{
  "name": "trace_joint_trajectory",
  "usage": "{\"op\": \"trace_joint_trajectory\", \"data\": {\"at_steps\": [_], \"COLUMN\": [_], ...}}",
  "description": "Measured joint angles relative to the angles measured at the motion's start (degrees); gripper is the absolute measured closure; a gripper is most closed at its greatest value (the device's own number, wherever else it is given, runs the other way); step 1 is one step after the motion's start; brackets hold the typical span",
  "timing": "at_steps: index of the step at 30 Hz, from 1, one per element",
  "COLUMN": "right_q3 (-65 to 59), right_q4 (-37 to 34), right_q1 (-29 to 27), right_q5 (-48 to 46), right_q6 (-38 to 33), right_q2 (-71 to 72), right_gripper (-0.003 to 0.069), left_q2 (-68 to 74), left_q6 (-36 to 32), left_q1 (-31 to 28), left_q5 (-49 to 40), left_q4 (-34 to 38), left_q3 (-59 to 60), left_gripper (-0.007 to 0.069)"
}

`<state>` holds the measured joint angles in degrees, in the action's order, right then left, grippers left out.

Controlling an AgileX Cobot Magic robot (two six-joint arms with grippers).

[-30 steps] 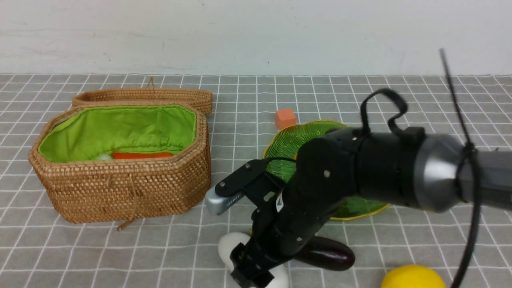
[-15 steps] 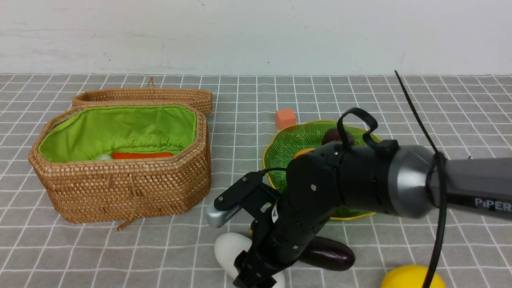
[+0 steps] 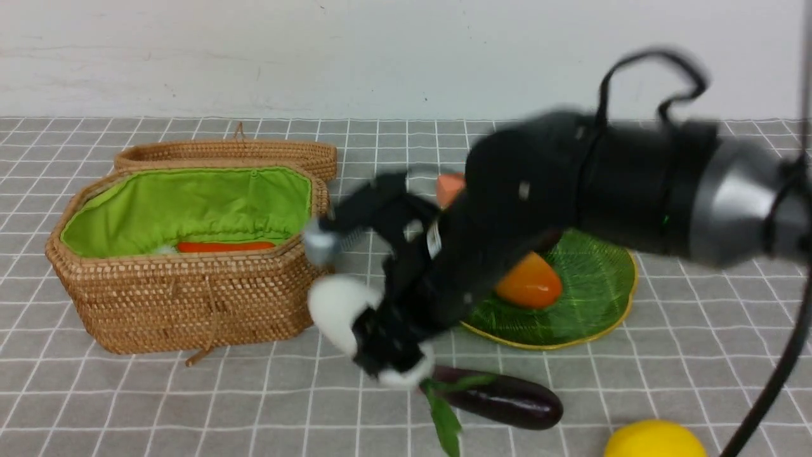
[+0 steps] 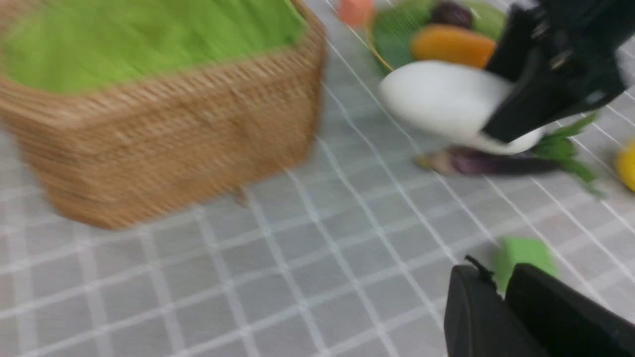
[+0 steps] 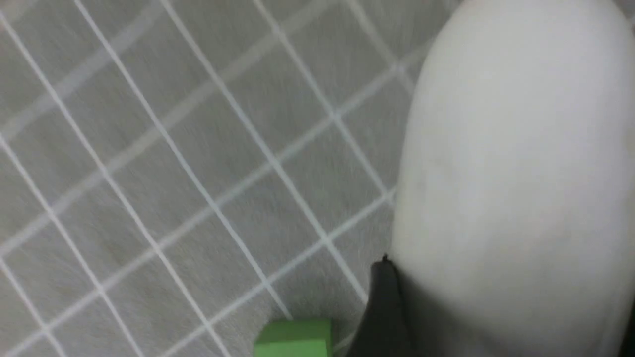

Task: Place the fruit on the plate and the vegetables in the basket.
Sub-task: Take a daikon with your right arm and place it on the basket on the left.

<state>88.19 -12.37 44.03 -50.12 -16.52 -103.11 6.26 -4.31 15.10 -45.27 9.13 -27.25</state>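
My right gripper (image 3: 387, 343) is shut on the white radish (image 3: 339, 308), held blurred above the cloth just right of the basket (image 3: 190, 298). The radish (image 5: 516, 173) fills the right side of the right wrist view. A red chili (image 3: 225, 246) lies inside the green-lined basket. On the cloth near the front lie the purple eggplant (image 3: 501, 400) and the lemon (image 3: 653, 440). The plate (image 3: 602, 317) holds the mango (image 3: 530, 284) and the maroon fruit (image 4: 451, 14), which my arm hides in the front view. My left gripper (image 4: 498, 282) is slightly open, empty and low over the cloth.
An orange-pink cube (image 3: 449, 184) sits behind the plate. A small green block (image 4: 523, 253) is part of my left gripper. The basket's lid (image 3: 228, 152) rests behind the basket. My right arm (image 3: 622, 184) stretches over the plate.
My right gripper closed on the radish and lifted it up and left toward the basket. The arm rose, uncovering the mango and the radish's leaves.
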Motion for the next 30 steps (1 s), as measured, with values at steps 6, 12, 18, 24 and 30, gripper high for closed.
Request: {"op": "trace_joint_trajectory", "data": {"at_steps": [6,12,18,24,30], "right_q3": [18.6,31.3,40.2,42.9,42.9], "right_q4": [-0.8,-2.4,-5.0,-1.9,-0.7], "right_q1": [0.2,0.6,1.0,1.0,1.0], "right_q5": [-4.3,-5.1,-3.4,8.5,15.8], "right_q6": [-2.3,-5.0,-10.9,-11.7,-11.5], "right_q2": [-2.8,-9.8,-19.5,-26.4,-28.4], "right_gripper": [0.0144,0.0144,0.0144,0.0144,0.0144], "left_q2": [-6.9,-7.1,-7.1,-7.1,-7.1], "left_q6": [-0.2,-0.2,-0.3,-0.3,-0.3], "left_q1": [-6.9,-9.8,-9.9,-11.6,-11.6], "left_q5": [8.6,16.0,17.8,20.7,20.7], "left_q4": [-6.4,-8.6,-9.1,-9.1,-9.1], "left_q3": [10.4,21.0,27.9,28.5,28.5], "left_gripper": [0.0522,0.0513,0.0511,0.0507,0.0501]}}
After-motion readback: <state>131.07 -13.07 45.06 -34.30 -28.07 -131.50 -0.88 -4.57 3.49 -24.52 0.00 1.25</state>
